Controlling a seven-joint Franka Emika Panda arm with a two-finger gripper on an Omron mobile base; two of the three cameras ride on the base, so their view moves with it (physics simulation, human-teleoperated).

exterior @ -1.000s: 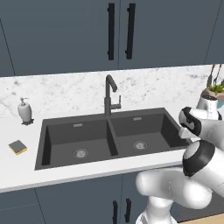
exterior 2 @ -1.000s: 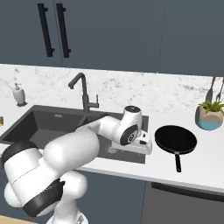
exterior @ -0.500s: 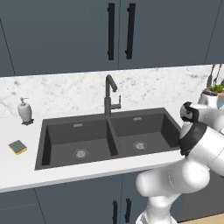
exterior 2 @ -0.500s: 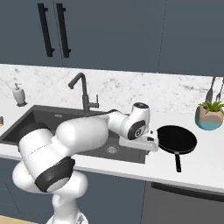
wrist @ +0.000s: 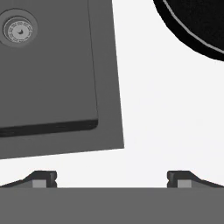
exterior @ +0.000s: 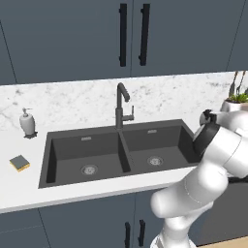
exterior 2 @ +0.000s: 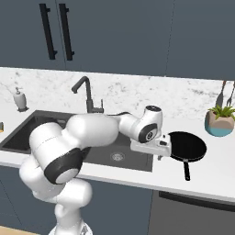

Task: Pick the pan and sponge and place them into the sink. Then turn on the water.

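Gripper (exterior 2: 164,148) hangs wide open and empty, apparently just above the counter (wrist: 166,113) between sink (exterior 2: 133,158) and pan (exterior 2: 186,147).

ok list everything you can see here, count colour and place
round black frying pan: one, black, on the counter right of the sink
small sponge: one, grey-blue over yellow, on the counter left of the sink
dark grey double-basin sink: one, set in the white counter, both basins hold nothing
gooseneck faucet: one, dark, behind the sink divider
soap dispenser bottle: one, white, back left of the counter
potted plant: one, green in a blue-tan pot, far right
upper cabinet doors: dark blue, black handles
tool: open, beside the pan's left rim, holding nothing
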